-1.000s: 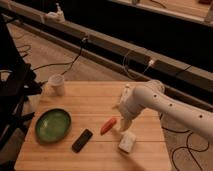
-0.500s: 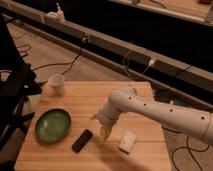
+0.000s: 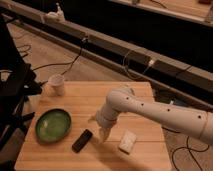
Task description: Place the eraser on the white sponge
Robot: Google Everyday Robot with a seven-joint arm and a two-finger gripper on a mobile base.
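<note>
- A pale wooden table (image 3: pixel 75 100) bears a round, shallow green bowl (image 3: pixel 53 125) near its left edge as the camera sees it.
- The eraser (image 3: pixel 82 140), a small flat black rectangular block, lies flat on the wood just beside the bowl, off its lower right rim.
- The gripper (image 3: pixel 102 132), on a white jointed arm (image 3: pixel 160 112), hangs just beyond the eraser from the bowl, fingers spread and pointing down, pinching nothing.
- The white sponge (image 3: pixel 127 141), a small thick block, lies further from the bowl, past the gripper.
- A white cup (image 3: pixel 57 84) stands behind the bowl.
</note>
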